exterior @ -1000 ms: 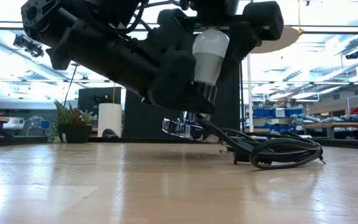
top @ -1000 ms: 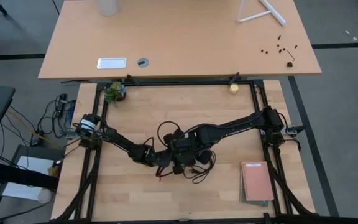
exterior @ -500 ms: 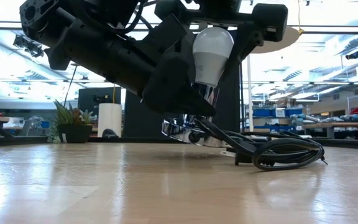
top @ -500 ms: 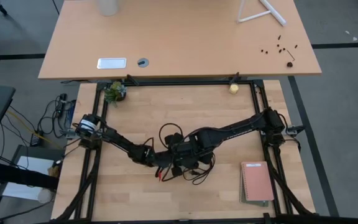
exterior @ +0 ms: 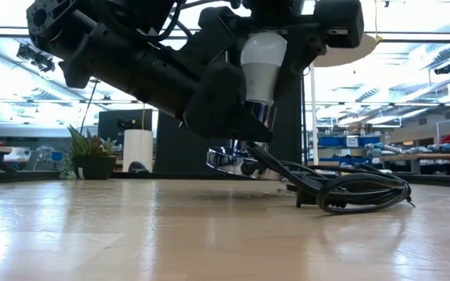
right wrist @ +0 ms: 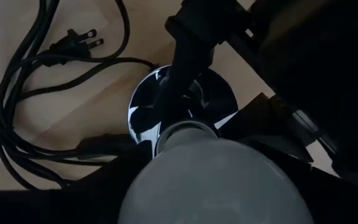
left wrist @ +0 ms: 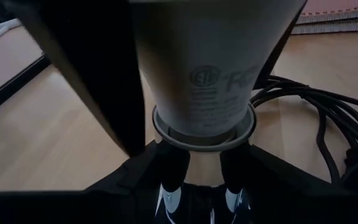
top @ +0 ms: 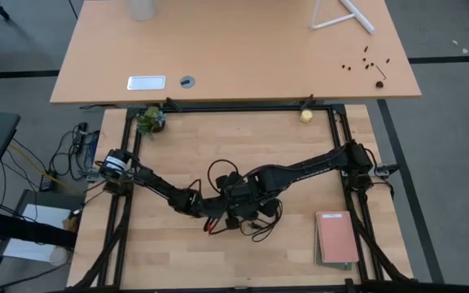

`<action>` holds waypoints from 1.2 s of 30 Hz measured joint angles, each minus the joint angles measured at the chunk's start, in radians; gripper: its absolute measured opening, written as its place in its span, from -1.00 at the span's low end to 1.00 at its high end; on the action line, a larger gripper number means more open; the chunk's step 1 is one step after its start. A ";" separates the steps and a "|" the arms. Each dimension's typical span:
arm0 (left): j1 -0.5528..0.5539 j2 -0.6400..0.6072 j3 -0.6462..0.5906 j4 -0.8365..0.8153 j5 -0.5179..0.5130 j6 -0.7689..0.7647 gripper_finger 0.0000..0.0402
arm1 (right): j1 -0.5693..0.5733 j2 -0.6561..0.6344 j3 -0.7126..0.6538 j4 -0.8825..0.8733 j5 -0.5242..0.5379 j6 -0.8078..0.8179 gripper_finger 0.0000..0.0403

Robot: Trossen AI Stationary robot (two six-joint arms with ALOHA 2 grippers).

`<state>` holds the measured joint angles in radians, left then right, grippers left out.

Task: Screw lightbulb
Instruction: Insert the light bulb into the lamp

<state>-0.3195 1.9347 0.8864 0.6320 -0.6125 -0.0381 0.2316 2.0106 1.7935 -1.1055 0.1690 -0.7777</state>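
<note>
The white lightbulb stands upright with its head up and its grey base down in the neck of the silver socket disc. Both are held above the table's middle. My right gripper is over the bulb and shut on its head. My left gripper comes from the table's left and is shut on the socket below the bulb. In the left wrist view the bulb's tapered neck enters the socket collar. The black cord trails from the socket onto the table. My left gripper pinches the socket's body just under its collar between its two fingers, coming slanting down from the table's left. The socket and its disc hang clear of the table, and only the cord rests on the wood. My right gripper holds the bulb's rounded head from above, pointing down, with a finger on either side. The gripper's body hides the exact place of contact. The bulb is upright, its base in the socket, clear of the table.
The cord's loops and plug lie on the table just right of the socket. Notebooks lie at the near right. A small potted plant and a pale-yellow ball sit at the far edge.
My right gripper's body has turned a little above the bulb. The bulb and socket have swayed slightly toward the table's right and back. The disc is still tipped, its left side higher. The cord's loops have shifted a little on the table.
</note>
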 joint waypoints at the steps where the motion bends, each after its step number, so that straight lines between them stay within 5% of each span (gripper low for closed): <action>1: 0.000 0.000 0.000 0.001 0.000 0.000 -0.03 | -0.002 0.000 0.000 -0.001 -0.001 0.010 0.30; 13: 0.000 0.000 0.000 0.004 -0.008 -0.027 -0.03 | -0.007 0.000 0.000 0.011 -0.017 0.270 0.33; 36: -0.001 0.003 -0.001 0.021 -0.181 -0.157 -0.03 | -0.067 -0.004 0.002 0.028 -0.010 1.322 0.30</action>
<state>-0.3206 1.9381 0.8856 0.6533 -0.7936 -0.1949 0.1648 2.0064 1.7950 -1.0775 0.1592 0.5447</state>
